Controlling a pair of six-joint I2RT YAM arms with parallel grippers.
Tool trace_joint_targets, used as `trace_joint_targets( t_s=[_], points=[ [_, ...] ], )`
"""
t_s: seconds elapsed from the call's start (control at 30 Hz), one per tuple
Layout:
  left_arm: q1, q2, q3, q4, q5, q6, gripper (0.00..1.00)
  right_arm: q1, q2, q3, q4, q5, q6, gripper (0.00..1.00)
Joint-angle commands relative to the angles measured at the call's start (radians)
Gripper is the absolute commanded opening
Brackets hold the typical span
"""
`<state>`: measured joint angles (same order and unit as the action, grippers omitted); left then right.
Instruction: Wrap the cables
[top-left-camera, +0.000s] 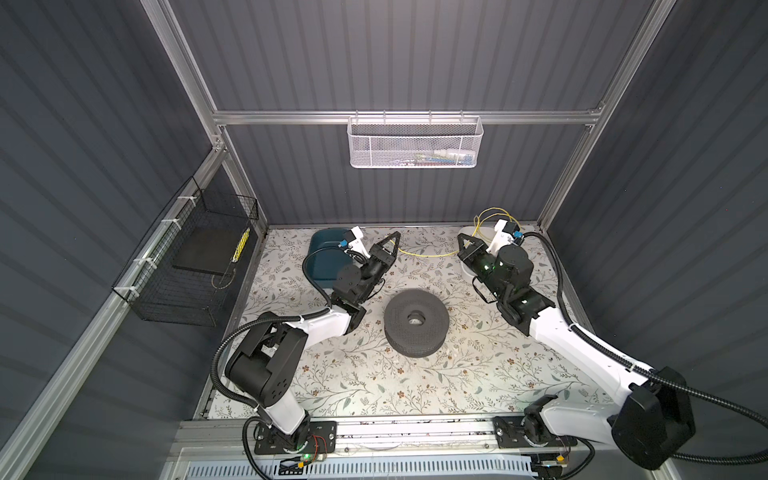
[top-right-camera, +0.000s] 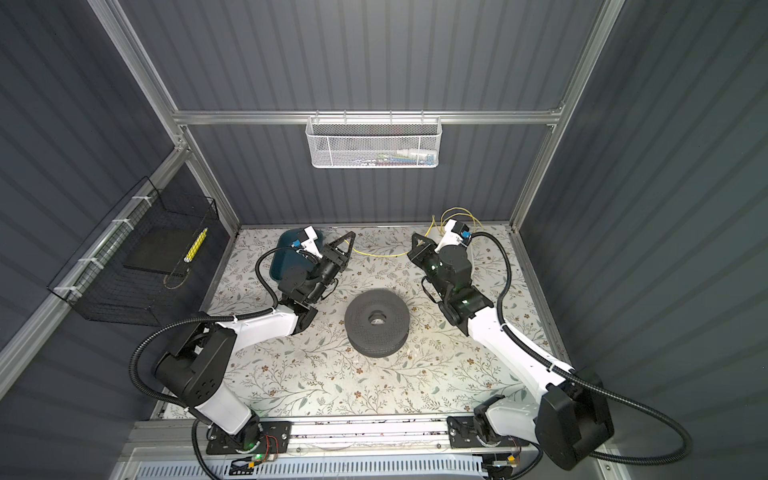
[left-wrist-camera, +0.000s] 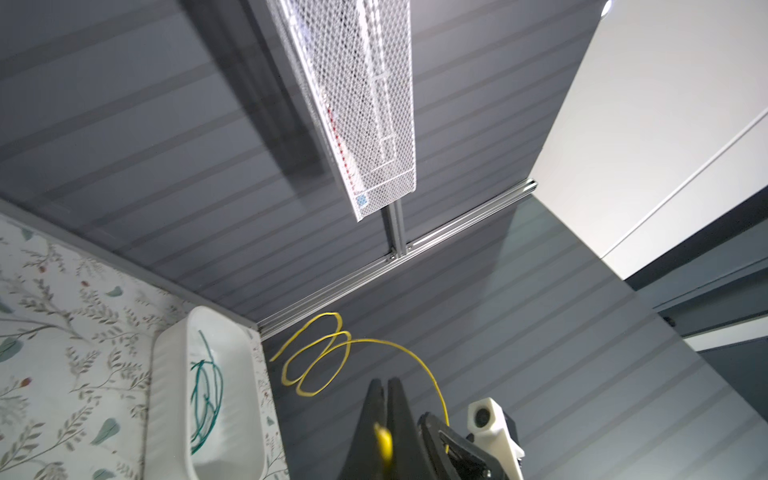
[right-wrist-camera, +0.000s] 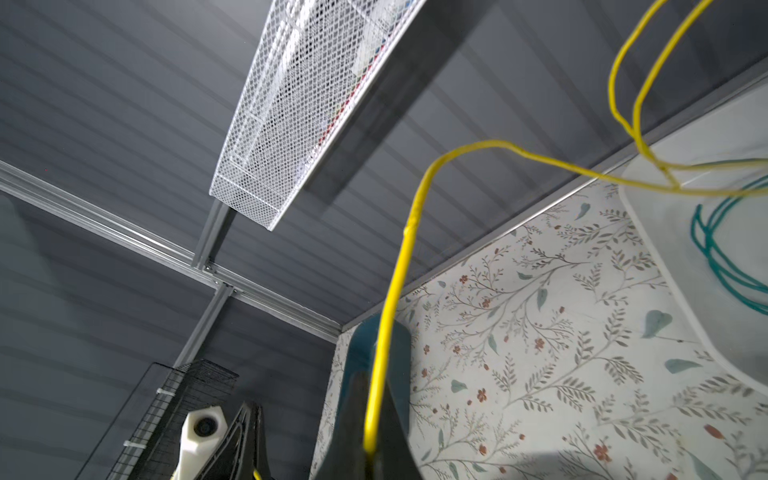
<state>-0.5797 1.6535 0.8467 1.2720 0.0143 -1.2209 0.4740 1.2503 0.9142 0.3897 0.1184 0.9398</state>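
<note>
The yellow cable (top-left-camera: 428, 253) hangs as a short span between my two grippers near the back of the table, also in a top view (top-right-camera: 378, 254). My left gripper (top-left-camera: 395, 237) (left-wrist-camera: 385, 380) is shut on one part of it. My right gripper (top-left-camera: 460, 240) (right-wrist-camera: 374, 395) is shut on another part, and the yellow cable (right-wrist-camera: 419, 208) rises from its jaws. Beyond the right gripper the yellow cable (left-wrist-camera: 316, 361) curls into loose loops in the air. The green cable (left-wrist-camera: 205, 399) (right-wrist-camera: 715, 249) lies coiled in a white tray (left-wrist-camera: 170, 374) at the back right.
A dark perforated spool (top-left-camera: 399, 316) lies flat at the table's middle. A blue bin (top-left-camera: 324, 257) sits at the back left behind the left arm. A white mesh basket (top-left-camera: 415, 145) hangs on the back wall and a black wire basket (top-left-camera: 187, 266) on the left wall.
</note>
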Motion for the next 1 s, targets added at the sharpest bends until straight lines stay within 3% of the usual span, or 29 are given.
trace_joint_targets(
  t_s=[0.0,0.2,0.37,0.43,0.5,0.57,0.6,0.63,0.7,0.83,0.97],
  points=[
    [0.028,-0.026,-0.042,0.203,-0.086,-0.020,0.04,-0.006,-0.002,-0.003,0.075,0.077,0.026,0.00],
    [0.061,-0.075,-0.121,0.223,-0.102,-0.044,0.07,-0.009,-0.010,-0.008,0.098,0.071,0.029,0.00],
    [0.093,-0.086,-0.157,0.256,-0.075,-0.045,0.34,-0.008,-0.009,0.033,0.072,0.018,0.000,0.00],
    [0.141,-0.109,-0.167,0.239,-0.036,-0.057,0.40,-0.008,-0.013,0.047,0.054,-0.007,-0.021,0.00],
    [0.207,-0.163,-0.135,0.087,0.067,-0.046,0.41,-0.012,-0.023,0.053,0.024,-0.019,-0.044,0.00],
    [0.228,-0.249,-0.033,-0.256,0.204,0.143,0.42,-0.025,-0.028,0.081,-0.043,-0.059,-0.066,0.00],
    [0.214,-0.301,0.088,-0.590,0.243,0.350,0.42,-0.033,-0.025,0.102,-0.090,-0.084,-0.077,0.00],
    [0.148,-0.327,0.234,-0.937,0.183,0.605,0.44,-0.044,-0.021,0.124,-0.133,-0.116,-0.087,0.00],
    [0.007,-0.311,0.415,-1.311,0.003,0.957,0.46,-0.066,-0.012,0.150,-0.198,-0.170,-0.084,0.00],
    [-0.146,-0.214,0.589,-1.556,-0.079,1.262,0.57,-0.085,0.003,0.177,-0.261,-0.263,-0.086,0.00],
    [-0.295,-0.156,0.607,-1.533,-0.206,1.434,0.61,-0.086,0.015,0.192,-0.284,-0.344,-0.067,0.00]
  ],
)
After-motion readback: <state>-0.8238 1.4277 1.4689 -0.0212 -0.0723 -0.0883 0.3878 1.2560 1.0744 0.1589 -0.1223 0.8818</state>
